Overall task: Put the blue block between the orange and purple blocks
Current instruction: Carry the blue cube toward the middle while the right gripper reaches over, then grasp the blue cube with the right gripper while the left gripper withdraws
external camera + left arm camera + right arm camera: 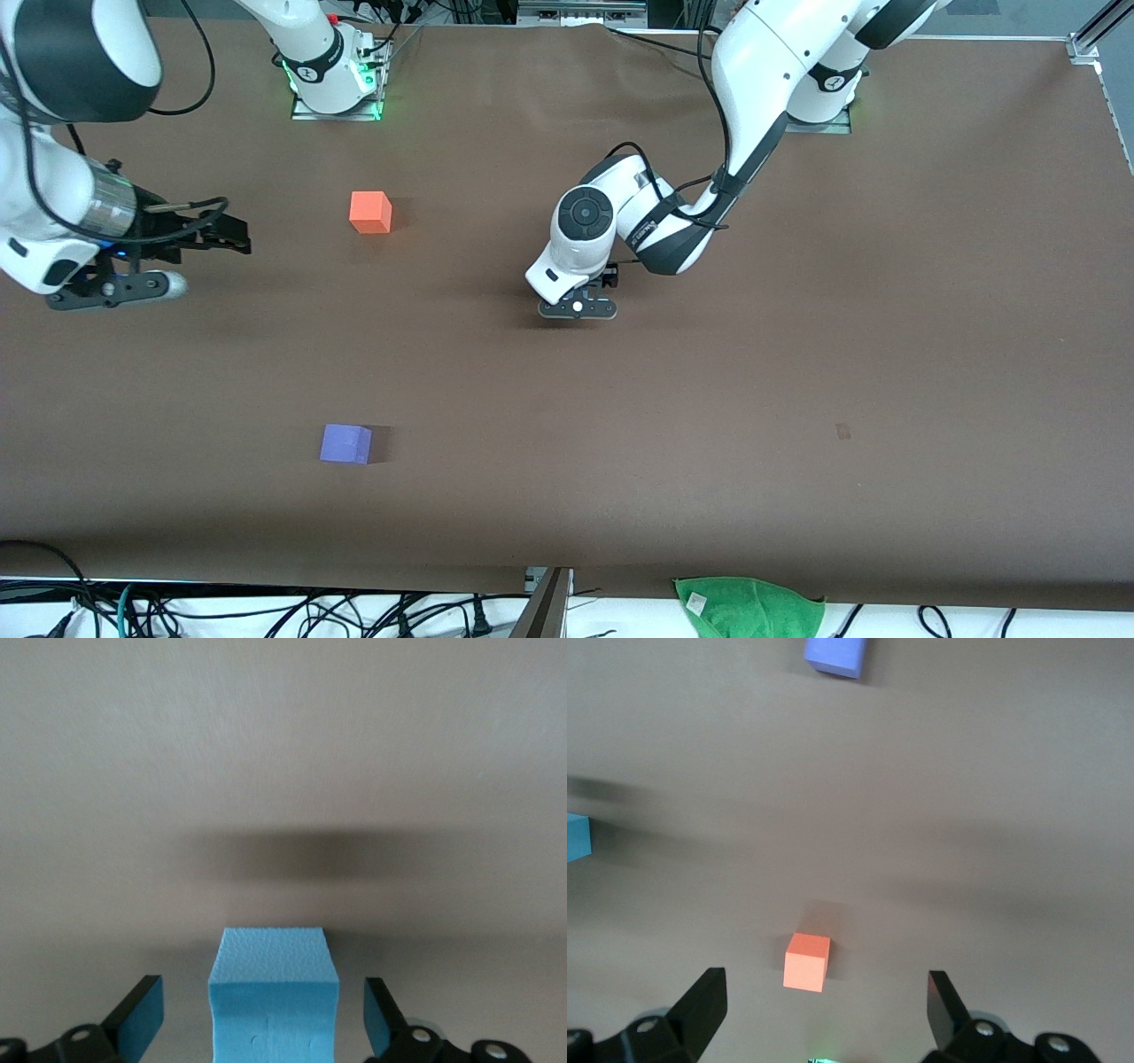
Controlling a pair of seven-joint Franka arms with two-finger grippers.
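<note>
The blue block (273,1001) sits on the brown table between the open fingers of my left gripper (261,1014), with a gap on each side. In the front view the left gripper (580,310) is low over the table's middle and hides the block. The orange block (370,213) lies toward the right arm's end, farther from the front camera. The purple block (346,444) lies nearer to the camera, in line with the orange one. My right gripper (232,236) is open and empty, up in the air at the right arm's end. Its view shows the orange block (807,961), purple block (835,656) and blue block (578,837).
A green cloth (749,606) lies off the table's front edge, among cables. The table's edge (1103,80) runs along the left arm's end. A small dark mark (842,431) is on the table surface.
</note>
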